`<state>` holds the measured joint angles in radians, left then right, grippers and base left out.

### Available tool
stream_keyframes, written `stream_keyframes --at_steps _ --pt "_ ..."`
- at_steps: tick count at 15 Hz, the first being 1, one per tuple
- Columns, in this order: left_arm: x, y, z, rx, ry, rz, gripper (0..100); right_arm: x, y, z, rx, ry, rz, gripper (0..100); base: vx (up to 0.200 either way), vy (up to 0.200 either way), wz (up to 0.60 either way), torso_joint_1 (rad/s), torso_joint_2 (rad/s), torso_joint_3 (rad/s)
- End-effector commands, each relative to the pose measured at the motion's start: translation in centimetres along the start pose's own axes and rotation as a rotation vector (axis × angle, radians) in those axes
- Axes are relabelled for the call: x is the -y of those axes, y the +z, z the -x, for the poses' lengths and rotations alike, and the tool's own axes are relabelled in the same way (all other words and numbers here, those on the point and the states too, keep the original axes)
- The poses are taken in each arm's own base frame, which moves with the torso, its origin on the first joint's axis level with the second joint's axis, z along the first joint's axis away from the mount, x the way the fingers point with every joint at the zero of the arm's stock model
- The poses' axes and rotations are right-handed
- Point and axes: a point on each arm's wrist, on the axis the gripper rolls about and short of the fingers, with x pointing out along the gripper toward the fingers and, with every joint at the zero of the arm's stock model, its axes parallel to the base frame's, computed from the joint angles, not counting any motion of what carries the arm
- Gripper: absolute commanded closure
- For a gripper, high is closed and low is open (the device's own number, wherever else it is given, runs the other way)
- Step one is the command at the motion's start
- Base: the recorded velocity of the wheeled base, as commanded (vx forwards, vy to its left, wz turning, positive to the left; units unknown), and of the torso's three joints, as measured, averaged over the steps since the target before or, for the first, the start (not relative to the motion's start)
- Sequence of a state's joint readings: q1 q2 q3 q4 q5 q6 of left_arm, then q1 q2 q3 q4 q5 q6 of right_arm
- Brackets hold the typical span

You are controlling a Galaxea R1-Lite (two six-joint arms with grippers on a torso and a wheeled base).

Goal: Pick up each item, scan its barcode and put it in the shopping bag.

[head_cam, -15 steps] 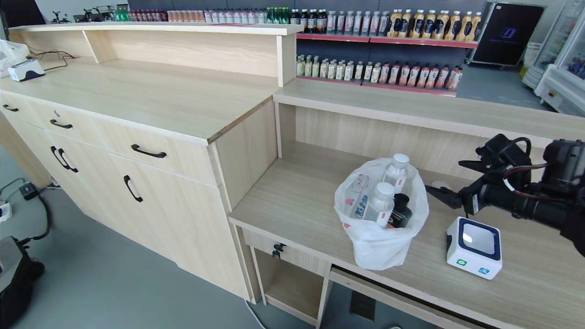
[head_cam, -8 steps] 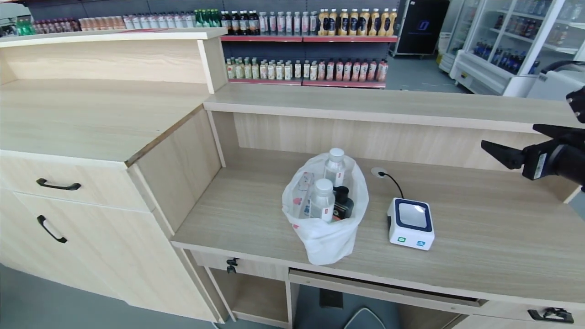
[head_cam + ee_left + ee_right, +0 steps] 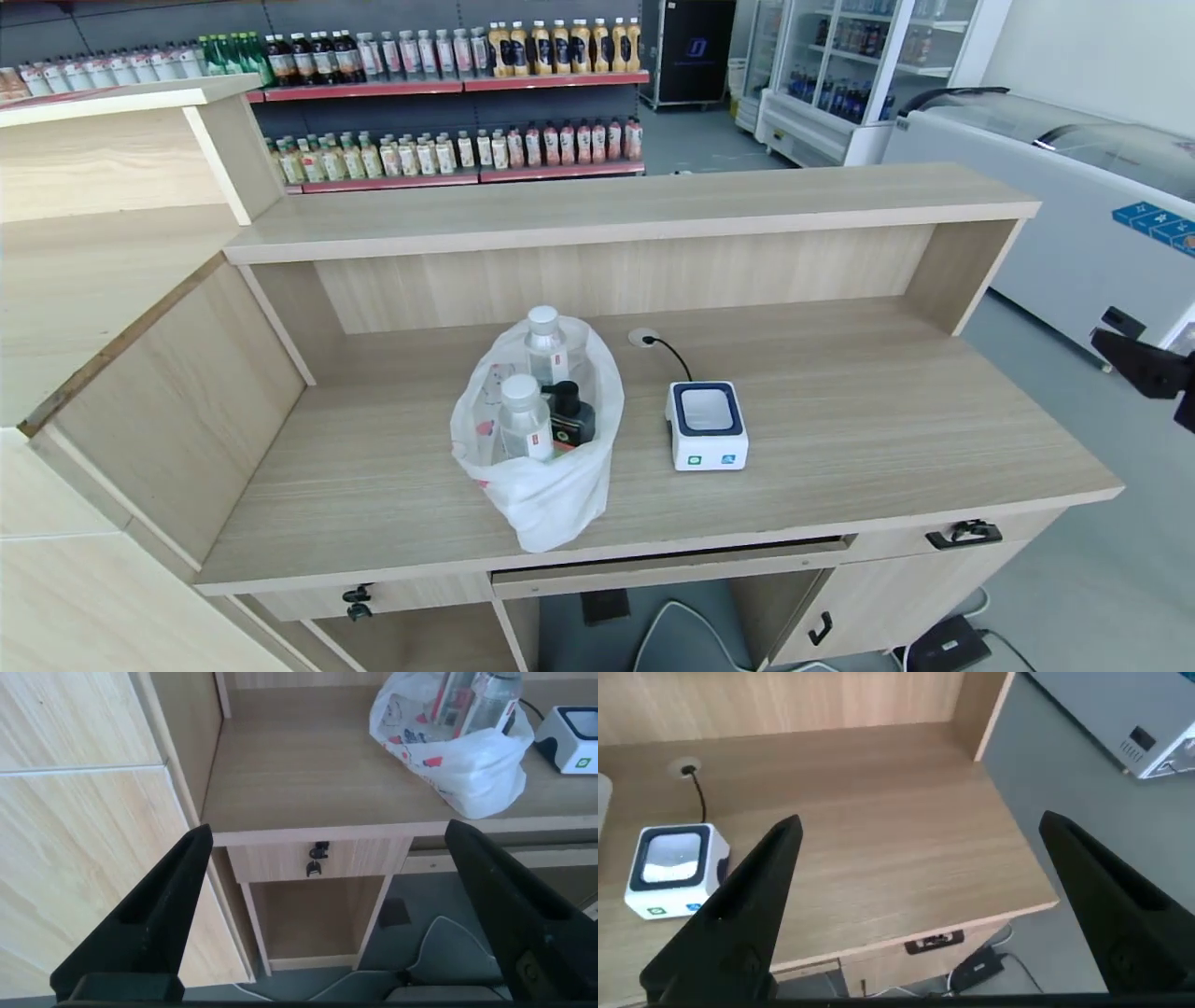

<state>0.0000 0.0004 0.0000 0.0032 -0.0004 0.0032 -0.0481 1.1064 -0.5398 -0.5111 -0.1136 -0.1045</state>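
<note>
A white shopping bag (image 3: 551,495) stands on the wooden counter (image 3: 840,420). It holds two clear white-capped bottles (image 3: 525,420), a dark bottle (image 3: 568,415) and a printed pack. Right of it sits the white scanner (image 3: 706,425) with a blue-rimmed window. My right gripper (image 3: 1134,359) hangs off the counter's right end. In the right wrist view it (image 3: 920,826) is open and empty, with the scanner (image 3: 673,868) off to one side. My left gripper (image 3: 329,835) is open and empty, in front of the counter's edge, with the bag (image 3: 467,756) beyond it.
A raised ledge (image 3: 616,210) backs the counter and a taller cabinet (image 3: 112,308) walls its left side. The scanner's cable (image 3: 667,353) runs to a hole in the top. Drawer handles (image 3: 963,534) sit under the front edge. A chest freezer (image 3: 1046,196) stands at the right.
The whole head view has swung right, so the camera moved. My right gripper, earlier over the counter beside the bag and scanner, is now out past the counter's right end.
</note>
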Motion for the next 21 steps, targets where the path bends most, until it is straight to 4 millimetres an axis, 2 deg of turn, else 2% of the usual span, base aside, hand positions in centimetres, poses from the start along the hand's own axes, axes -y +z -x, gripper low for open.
stream_keyframes --at_steps 1,2,3,4,8,11,13,21 --pt "0.0 0.0 0.0 0.001 0.000 0.000 0 0.0 -4.9 7.2 0.033 0.029 -0.083 0 0.000 0.000 0.00 0.000 0.00 0.000" --pt "0.0 0.0 0.0 0.001 0.000 -0.001 0 -0.1 -6.2 8.5 0.043 0.061 -0.083 0 0.000 0.000 0.00 0.000 0.00 0.000" --pt "0.0 0.0 0.0 0.001 0.000 0.000 0 -0.1 -8.7 10.5 0.056 0.099 -0.084 0 0.000 0.000 0.00 0.000 0.00 0.000" --pt "0.0 0.0 0.0 0.001 0.000 0.000 0 -0.2 -10.4 11.7 0.069 0.133 -0.084 0 0.000 0.000 0.00 0.000 0.00 0.000" --pt "0.0 0.0 0.0 0.001 0.000 0.000 0 0.2 -13.8 14.9 0.080 0.150 -0.093 0 0.000 0.000 0.00 0.000 0.00 0.000" --pt "0.0 0.0 0.0 0.001 0.000 0.000 0 0.2 -16.3 16.5 0.056 0.104 -0.123 0 0.000 0.000 0.00 0.000 0.00 0.000" --pt "0.0 0.0 0.0 0.001 0.000 0.000 0 0.1 -16.8 16.8 0.052 0.105 -0.134 0 0.000 0.000 0.00 0.000 0.00 0.000" --pt "0.0 0.0 0.0 0.001 0.000 -0.001 0 0.1 -16.8 16.8 0.050 0.104 -0.165 0 0.000 0.000 0.00 0.000 0.00 0.000"
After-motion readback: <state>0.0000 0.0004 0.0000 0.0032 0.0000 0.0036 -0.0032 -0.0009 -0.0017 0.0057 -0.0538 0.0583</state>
